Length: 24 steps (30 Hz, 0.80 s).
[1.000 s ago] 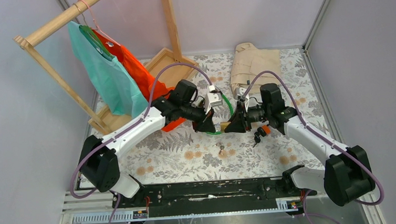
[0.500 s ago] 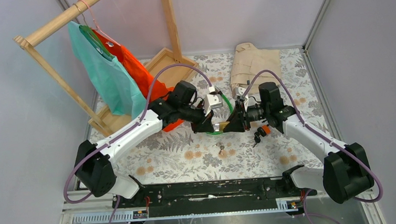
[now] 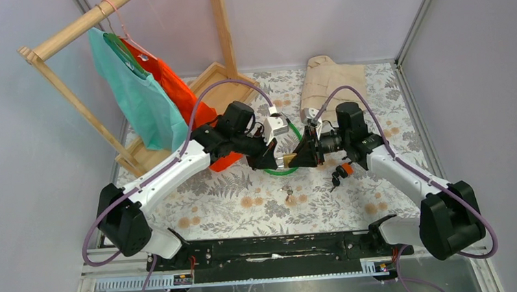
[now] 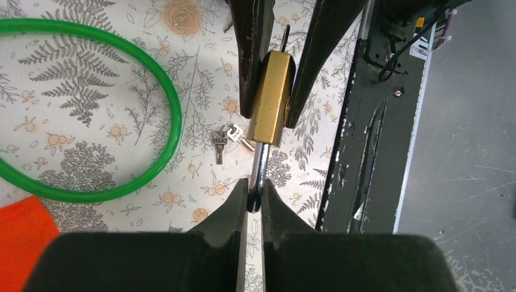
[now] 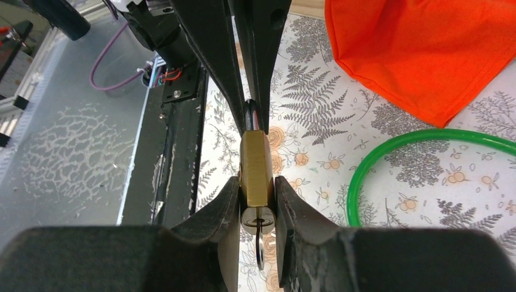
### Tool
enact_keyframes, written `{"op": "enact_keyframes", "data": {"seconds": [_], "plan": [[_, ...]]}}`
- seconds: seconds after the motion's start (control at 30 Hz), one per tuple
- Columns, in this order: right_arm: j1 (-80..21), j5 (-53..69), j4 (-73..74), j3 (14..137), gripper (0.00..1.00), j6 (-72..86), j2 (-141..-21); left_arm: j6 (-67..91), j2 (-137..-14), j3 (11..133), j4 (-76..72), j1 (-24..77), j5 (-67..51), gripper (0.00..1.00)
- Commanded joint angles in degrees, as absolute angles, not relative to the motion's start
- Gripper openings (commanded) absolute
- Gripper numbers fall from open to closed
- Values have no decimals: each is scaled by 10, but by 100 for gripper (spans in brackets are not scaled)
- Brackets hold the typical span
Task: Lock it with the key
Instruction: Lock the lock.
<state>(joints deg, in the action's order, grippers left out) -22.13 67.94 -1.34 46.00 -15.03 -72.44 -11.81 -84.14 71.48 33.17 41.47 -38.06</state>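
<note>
Padlock [image 4: 272, 100]: smooth rectangular brass body | right gripper [image 5: 256, 201]: fingers clamped on body | left gripper [image 4: 255, 198]: fingers pinching steel shackle [image 4: 260, 164] | key [image 5: 260, 243]: inserted in body's end

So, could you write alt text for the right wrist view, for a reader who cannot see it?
The right pincer clamps a brass padlock by its body, with a key in its keyhole. The left pincer grips its shackle from the far side, above a floral cloth with a green ring.
</note>
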Motion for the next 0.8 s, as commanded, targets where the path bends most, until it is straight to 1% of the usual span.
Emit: {"op": "enact_keyframes", "data": {"seconds": [0.0,0.2,0.37,0.53,0.67,0.77], "plan": [[-275,676,-259,452,0,-55,-709,-72,-854,756,143,454,-508,0],[-276,667,-401,409,0,31,-703,-85,-851,762,136,453,-527,0],[-276,654,-424,392,0,39,-696,-113,-844,783,142,449,-534,0],[-275,650,-405,394,0,30,-686,-118,-845,804,143,437,-548,0],[-273,642,-401,391,0,32,-687,-106,-829,793,125,422,-565,0],[-272,635,-438,383,0,61,-694,-86,-810,769,92,411,-582,0]]}}
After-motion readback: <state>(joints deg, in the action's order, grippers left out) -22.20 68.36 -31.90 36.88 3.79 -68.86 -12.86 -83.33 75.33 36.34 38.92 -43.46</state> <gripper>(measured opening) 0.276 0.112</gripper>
